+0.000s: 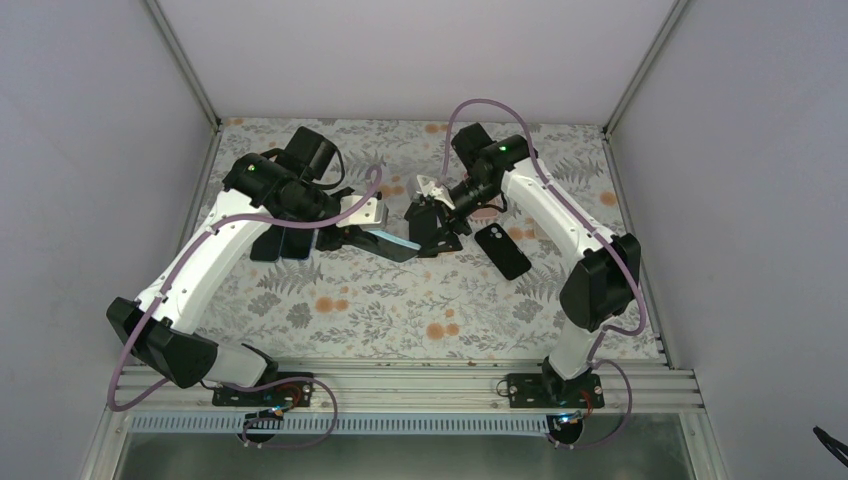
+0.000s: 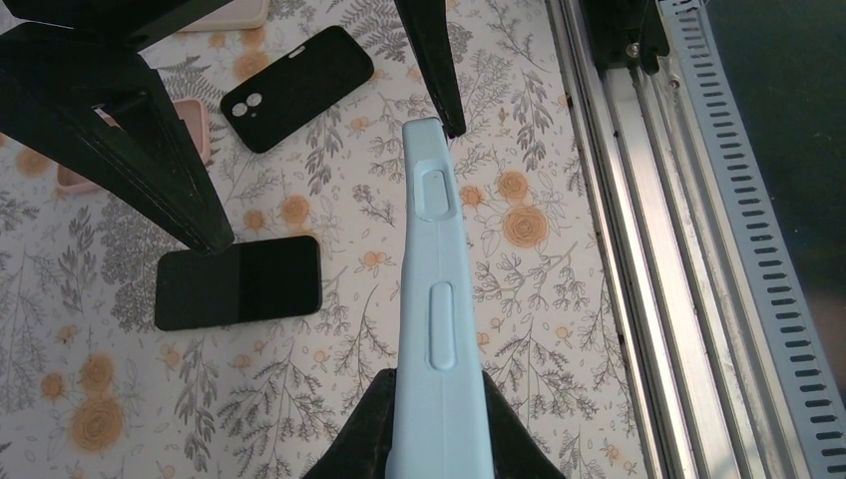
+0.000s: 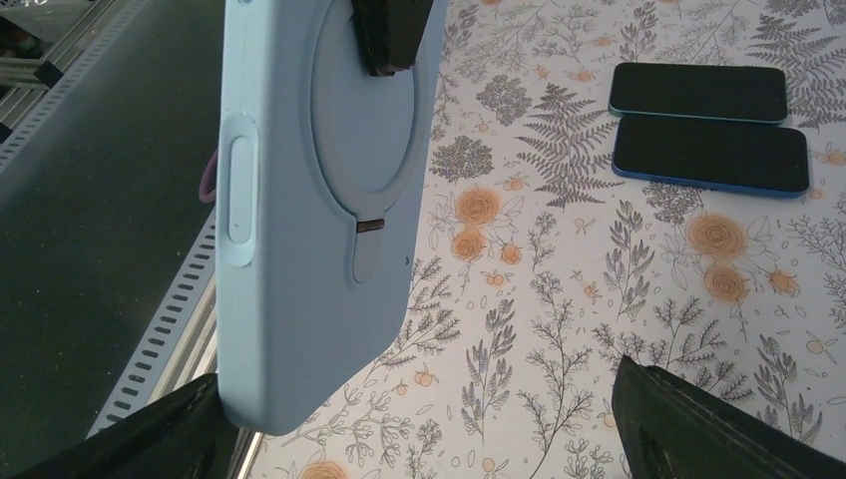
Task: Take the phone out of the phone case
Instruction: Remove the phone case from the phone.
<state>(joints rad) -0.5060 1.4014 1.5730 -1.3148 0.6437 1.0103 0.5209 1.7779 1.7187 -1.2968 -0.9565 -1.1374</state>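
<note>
A light blue phone case point(image 2: 436, 289) hangs edge-up above the table, with my left gripper point(image 2: 436, 384) shut on its near end. The case's back, with a round ring, shows in the right wrist view point(image 3: 319, 200). I cannot tell whether the phone is inside it. My right gripper point(image 3: 419, 379) stands wide open around the case's free end, which sits close to one of its fingers point(image 3: 150, 439). From above, the case point(image 1: 388, 242) bridges my left gripper point(image 1: 352, 235) and my right gripper point(image 1: 437, 228).
Two dark phones point(image 3: 698, 92) point(image 3: 710, 157) lie side by side on the floral table point(image 1: 400, 310) under the left arm. A black case point(image 1: 502, 250) and a pink case point(image 1: 487, 212) lie by the right arm. The metal rail point(image 2: 638, 239) runs along the near edge.
</note>
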